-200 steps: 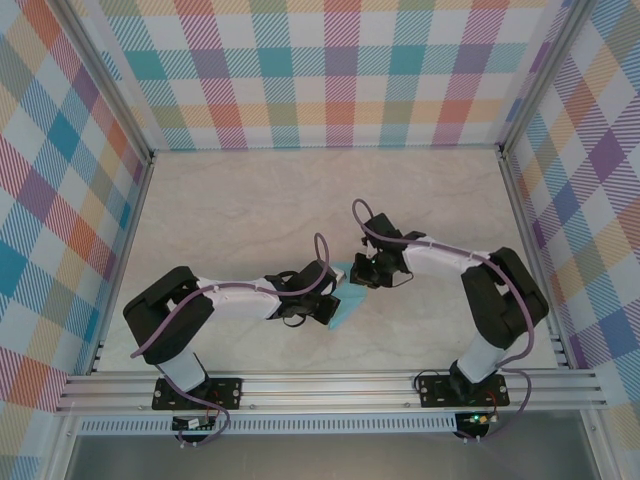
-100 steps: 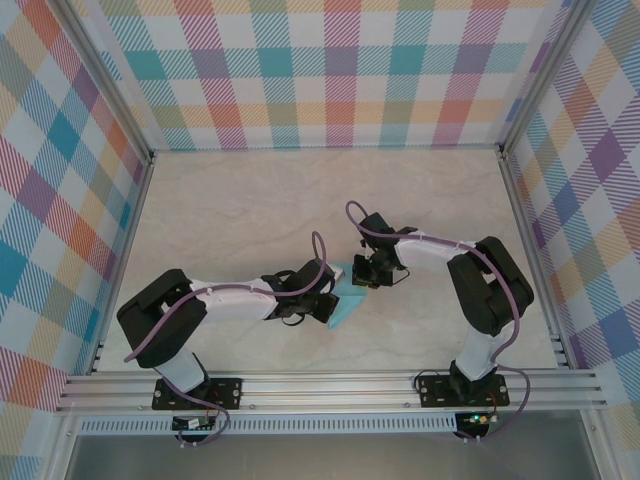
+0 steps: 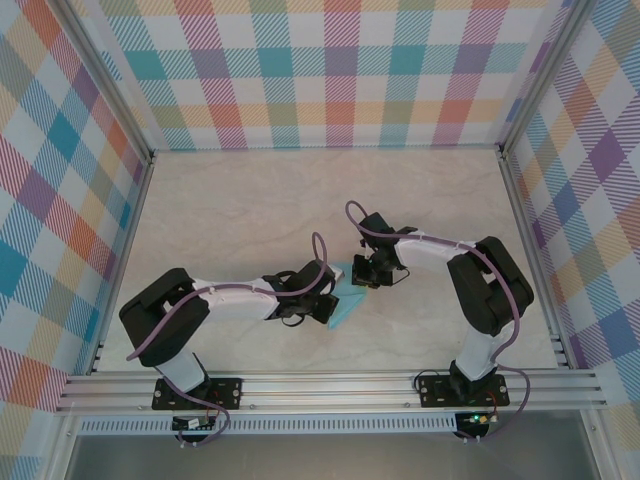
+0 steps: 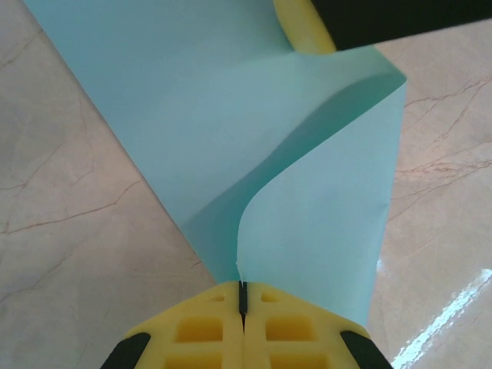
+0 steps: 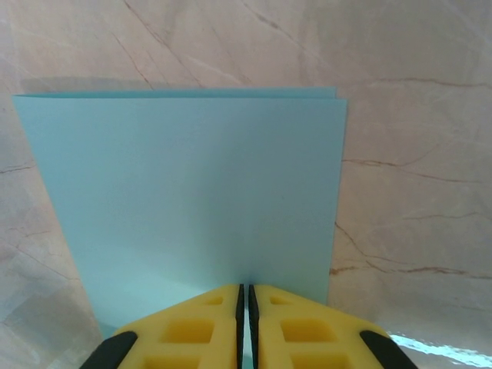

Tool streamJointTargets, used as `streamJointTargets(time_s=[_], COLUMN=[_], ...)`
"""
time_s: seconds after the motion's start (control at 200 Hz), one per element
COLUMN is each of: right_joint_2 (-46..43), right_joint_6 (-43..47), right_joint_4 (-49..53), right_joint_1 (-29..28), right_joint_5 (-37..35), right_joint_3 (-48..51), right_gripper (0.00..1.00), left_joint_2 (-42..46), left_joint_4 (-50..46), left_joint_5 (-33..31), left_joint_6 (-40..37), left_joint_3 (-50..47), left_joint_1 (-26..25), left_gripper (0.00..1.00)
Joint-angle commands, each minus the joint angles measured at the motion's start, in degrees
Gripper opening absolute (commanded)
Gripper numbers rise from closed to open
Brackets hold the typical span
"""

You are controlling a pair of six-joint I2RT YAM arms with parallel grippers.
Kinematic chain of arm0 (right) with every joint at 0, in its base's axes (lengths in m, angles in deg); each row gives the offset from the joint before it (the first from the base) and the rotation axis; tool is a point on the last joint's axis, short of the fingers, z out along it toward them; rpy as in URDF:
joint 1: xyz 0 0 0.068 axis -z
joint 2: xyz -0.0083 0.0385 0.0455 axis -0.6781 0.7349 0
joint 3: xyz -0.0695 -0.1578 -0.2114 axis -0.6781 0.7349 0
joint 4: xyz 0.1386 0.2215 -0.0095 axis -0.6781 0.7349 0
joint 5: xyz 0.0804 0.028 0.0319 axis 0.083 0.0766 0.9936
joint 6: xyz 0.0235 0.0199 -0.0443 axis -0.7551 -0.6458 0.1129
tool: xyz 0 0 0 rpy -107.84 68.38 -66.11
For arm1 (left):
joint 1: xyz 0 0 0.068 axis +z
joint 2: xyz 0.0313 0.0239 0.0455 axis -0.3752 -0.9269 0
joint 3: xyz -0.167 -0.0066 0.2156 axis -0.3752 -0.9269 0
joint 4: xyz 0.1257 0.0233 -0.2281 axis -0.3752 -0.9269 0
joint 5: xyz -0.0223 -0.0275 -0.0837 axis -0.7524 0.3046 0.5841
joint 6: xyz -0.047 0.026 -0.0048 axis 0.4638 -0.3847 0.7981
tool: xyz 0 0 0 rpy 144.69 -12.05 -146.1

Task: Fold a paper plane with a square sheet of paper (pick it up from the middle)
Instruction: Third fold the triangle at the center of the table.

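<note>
The light-blue square sheet of paper (image 3: pixel 342 306) is held just above the marble table between both arms, near the middle. My left gripper (image 3: pixel 325 291) is shut on one edge of it. In the left wrist view the sheet (image 4: pixel 231 131) curls up from my left gripper (image 4: pixel 242 286), and a yellow finger (image 4: pixel 301 24) of the other gripper shows at its far end. My right gripper (image 3: pixel 362 277) is shut on the opposite side. From the right wrist the paper (image 5: pixel 192 192) looks doubled over, flat and straight-edged, with my right gripper (image 5: pixel 246 289) closed on its near edge.
The marble table top (image 3: pixel 240 210) is enclosed by checked walls with aluminium posts. An aluminium rail (image 3: pixel 330 388) at the near edge carries both arm bases. Purple cables loop over each forearm.
The right arm's elbow has swung inward and its gripper has shifted slightly left, toward the left gripper. The paper has bunched a little between them. Both grips are unchanged.
</note>
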Motion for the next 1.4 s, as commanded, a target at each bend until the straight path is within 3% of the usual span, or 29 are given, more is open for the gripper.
streamJointTargets(time_s=[0.0, 0.825, 1.215, 1.395], right_joint_2=[0.26, 0.75, 0.82, -2.99], right_joint_6=[0.61, -0.29, -0.42, -0.13], right_joint_4=[2.78, 2.04, 1.77, 2.76], right_joint_1=[-0.01, -0.01, -0.08, -0.01], right_joint_5=[0.76, 1.27, 1.38, 1.54], right_joint_3=[-0.90, 0.14, 0.43, -0.37], right_gripper=[0.14, 0.14, 0.14, 0.15], left_joint_2=[-1.62, 0.68, -0.06, -1.16], left_joint_4=[-1.37, 1.11, -0.11, -0.05], left_joint_5=[1.48, 4.26, 2.62, 2.72], left_joint_6=[0.76, 2.49, 2.27, 2.29], left_joint_3=[-0.06, -0.50, -0.69, -0.99], left_joint_1=[0.85, 0.85, 0.85, 0.85], left_gripper=[0.00, 0.00, 0.00, 0.00])
